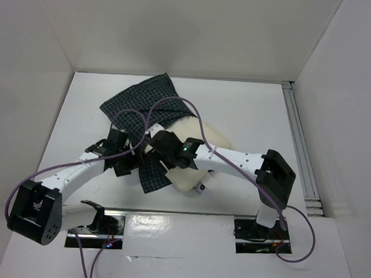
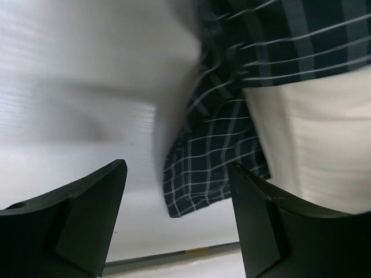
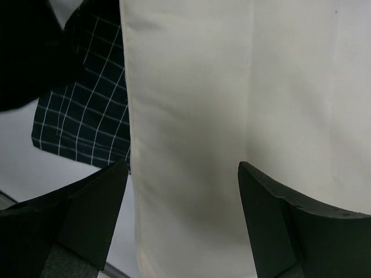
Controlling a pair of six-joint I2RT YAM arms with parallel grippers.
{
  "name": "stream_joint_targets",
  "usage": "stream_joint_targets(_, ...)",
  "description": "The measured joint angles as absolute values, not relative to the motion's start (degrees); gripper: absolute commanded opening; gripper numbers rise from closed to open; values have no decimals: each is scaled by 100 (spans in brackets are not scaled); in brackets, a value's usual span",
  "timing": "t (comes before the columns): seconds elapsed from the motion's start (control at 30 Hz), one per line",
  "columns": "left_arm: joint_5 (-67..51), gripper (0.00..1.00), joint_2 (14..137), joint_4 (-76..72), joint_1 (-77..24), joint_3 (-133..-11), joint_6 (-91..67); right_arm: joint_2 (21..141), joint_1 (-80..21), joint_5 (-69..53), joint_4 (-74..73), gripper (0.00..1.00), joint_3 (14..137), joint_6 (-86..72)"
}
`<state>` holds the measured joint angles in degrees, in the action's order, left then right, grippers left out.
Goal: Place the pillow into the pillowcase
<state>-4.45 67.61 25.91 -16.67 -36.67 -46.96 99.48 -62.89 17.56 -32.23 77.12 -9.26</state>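
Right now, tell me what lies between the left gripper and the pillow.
A loose corner of the pillowcase, ahead of the open left gripper, beside the pillow; left wrist view shows it.

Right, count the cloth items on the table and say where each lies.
2. The dark navy checked cloth pillowcase lies left of centre; the cream rectangular soft pillow lies against its right side, partly beneath the arms, which could hide more.

This looks like a robotics lab cell, not a home. A white surface (image 1: pixel 255 111) is boxed in by plain white panel walls (image 1: pixel 178 33) on three sides. Two white robot arms (image 1: pixel 234 159) are bolted to a shiny metal plate (image 1: pixel 181 223) at its near edge. Purple cables (image 1: pixel 175 100) loop over them, and an aluminium rail (image 1: pixel 300 145) lines the right edge.
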Motion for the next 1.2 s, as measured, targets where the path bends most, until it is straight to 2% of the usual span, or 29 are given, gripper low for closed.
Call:
stream_joint_targets(0.13, -451, 85, 6779, 2062, -1743, -3044, -4974, 10346, -6198, 1726, -3022, 85, 7922, -762)
stream_joint_targets(0.23, -609, 76, 6884, 1382, -1743, -2915, -5052, 10551, -6093, 1695, -2880, 84, 7975, -731)
stream_joint_targets(0.27, -694, 66, 6967, 1153, -1743, -2888, -5111, 10604, -6047, 1682, -2836, 83, 7988, -733)
stream_joint_targets(0.3, -746, 41, 7065, 928, -1745, -2853, -5135, 10643, -5994, 1662, -2790, 81, 8001, -738)
stream_joint_targets(0.33, -854, 26, 7172, 727, -1743, -2821, -5205, 10680, -5951, 1634, -2751, 75, 8007, -742)
stream_joint_targets(0.37, -886, 10, 7295, 515, -1767, -2740, -5216, 10715, -5894, 1597, -2709, 48, 8023, -755)
stream_joint_targets(0.4, -1009, 0, 7380, 357, -1774, -2648, -5280, 10744, -5852, 1542, -2674, 26, 8025, -727)
stream_joint_targets(0.43, -1096, 0, 7406, 248, -1793, -2596, -5295, 10777, -5815, 1474, -2637, 8, 8027, -727)
stream_joint_targets(0.47, -1138, 0, 7406, 165, -1824, -2578, -5288, 10827, -5767, 1393, -2615, 0, 8062, -757)
stream_joint_targets(0.73, -1192, 0, 6709, 183, -1852, -2683, -5290, 11174, -5039, 255, -2674, 0, 8838, -1129)
stream_joint_targets(1.07, -1758, 0, 6501, -34, -1776, -4958, -5284, 11727, -4121, 150, -2626, 0, 11518, -1431)
stream_joint_targets(1.2, -2029, 0, 6318, -423, -1730, -4818, -5417, 12562, -4073, -327, -2189, 0, 12256, -1734)
